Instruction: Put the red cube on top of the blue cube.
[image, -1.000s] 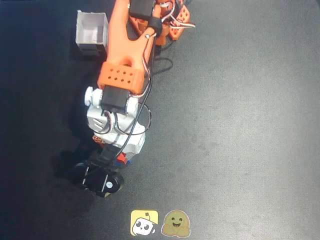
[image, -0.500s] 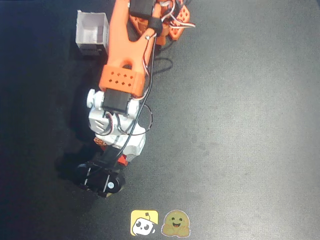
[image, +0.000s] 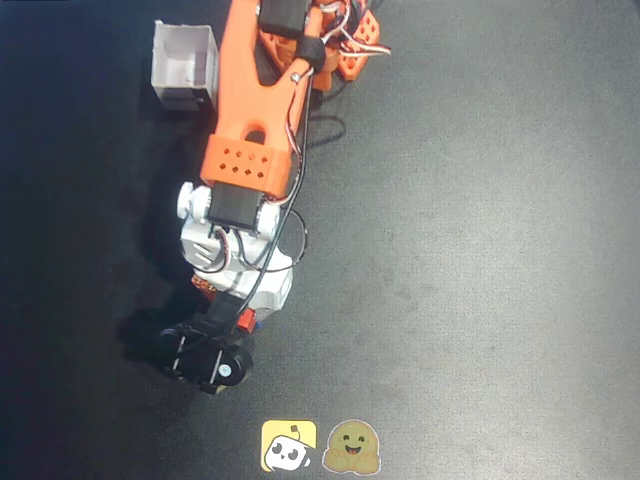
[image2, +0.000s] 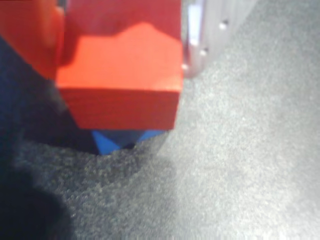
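In the wrist view the red cube (image2: 120, 85) fills the upper middle, sitting between an orange finger (image2: 30, 40) on the left and a pale finger (image2: 210, 35) on the right. My gripper (image2: 122, 55) is shut on it. A corner of the blue cube (image2: 112, 141) shows directly beneath the red cube; I cannot tell whether they touch. In the overhead view the gripper (image: 243, 318) is at the lower left under the arm, where only a sliver of the red cube (image: 244, 320) shows; the blue cube is mostly hidden there.
A white open box (image: 185, 65) stands at the top left beside the orange arm (image: 250, 110). The black wrist camera (image: 205, 360) juts out below the gripper. Two stickers (image: 289, 445) lie at the mat's front edge. The dark mat (image: 480, 250) extends to the right.
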